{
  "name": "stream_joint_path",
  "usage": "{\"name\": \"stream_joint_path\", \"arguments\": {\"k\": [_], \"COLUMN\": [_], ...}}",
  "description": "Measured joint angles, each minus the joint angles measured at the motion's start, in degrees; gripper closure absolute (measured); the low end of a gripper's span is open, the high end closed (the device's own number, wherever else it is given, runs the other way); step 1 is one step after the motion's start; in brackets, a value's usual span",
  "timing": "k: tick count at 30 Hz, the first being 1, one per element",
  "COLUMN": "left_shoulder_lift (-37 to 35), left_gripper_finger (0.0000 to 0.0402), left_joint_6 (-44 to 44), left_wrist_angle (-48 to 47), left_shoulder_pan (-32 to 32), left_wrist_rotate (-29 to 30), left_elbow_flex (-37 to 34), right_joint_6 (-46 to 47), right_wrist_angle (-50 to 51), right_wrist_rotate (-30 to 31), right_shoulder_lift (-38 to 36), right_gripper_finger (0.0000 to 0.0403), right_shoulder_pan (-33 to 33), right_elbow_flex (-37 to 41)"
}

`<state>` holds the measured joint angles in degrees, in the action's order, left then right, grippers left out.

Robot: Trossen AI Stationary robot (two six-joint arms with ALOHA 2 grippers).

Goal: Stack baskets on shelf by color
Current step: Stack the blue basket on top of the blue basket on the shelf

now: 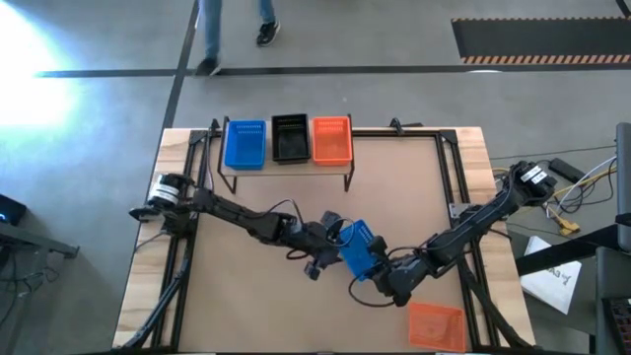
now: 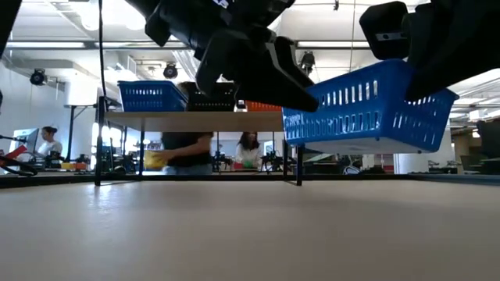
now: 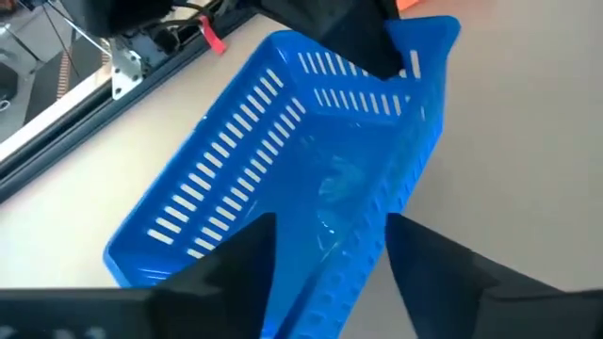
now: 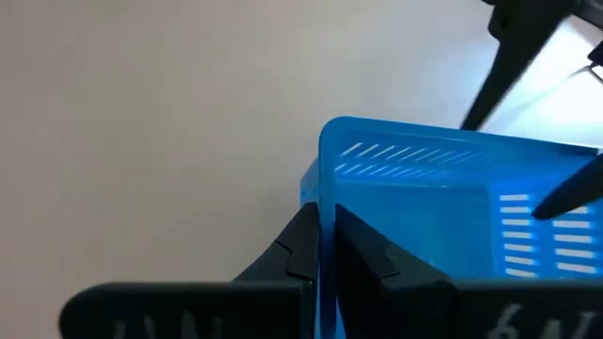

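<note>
Blue basket aloft over table centre, clear of the tabletop. Right gripper clamped tight on 1 rim wall. Left gripper at the opposite end, fingers half open astride the rim, not gripping. Shelf well apart, carrying 3 baskets.

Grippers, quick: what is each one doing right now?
Left gripper: open, straddling the blue basket's rim.
Right gripper: shut on the blue basket's wall.
</note>
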<state>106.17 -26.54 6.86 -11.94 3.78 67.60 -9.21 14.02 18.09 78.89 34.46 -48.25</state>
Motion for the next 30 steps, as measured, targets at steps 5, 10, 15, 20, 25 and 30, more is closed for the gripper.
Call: {"name": "stream_joint_path", "arguments": {"k": [5,10,15,20,25,30], "left_shoulder_lift": [0.0,0.0,0.08,0.31,0.31,0.31], "left_gripper_finger": [0.0282,0.035,0.0396,0.0399,0.0401,0.0401], "left_joint_6": [0.29,0.49,0.5,0.78,3.57,4.71], "left_wrist_angle": [-0.59,-3.29,-5.09,-7.54,-8.63,-8.95], "left_shoulder_pan": [-0.01,-0.05,-0.14,-0.53,-0.67,-0.91], "left_wrist_rotate": [-0.31,-1.12,-5.22,-6.6,-8.5,-8.37], "left_elbow_flex": [-0.34,-0.36,-0.49,-0.34,-0.44,-0.55], "right_joint_6": [-1.89,-2.81,-3.12,-5.95,-11.96,-15.49], "right_wrist_angle": [-1.06,-2.03,-3.24,-6.91,-11.49,-15.46], "right_wrist_rotate": [-0.02,-0.07,-1.01,-0.33,-0.03,0.27], "right_shoulder_lift": [0.02,0.08,0.87,3.27,4.26,2.96], "right_gripper_finger": [0.039,0.039,0.0385,0.0334,0.0261,0.0211], "right_shoulder_pan": [-0.03,-1.16,-2.61,-3.08,-3.1,-3.12], "right_elbow_flex": [0.02,0.11,0.11,0.11,0.11,0.11]}}
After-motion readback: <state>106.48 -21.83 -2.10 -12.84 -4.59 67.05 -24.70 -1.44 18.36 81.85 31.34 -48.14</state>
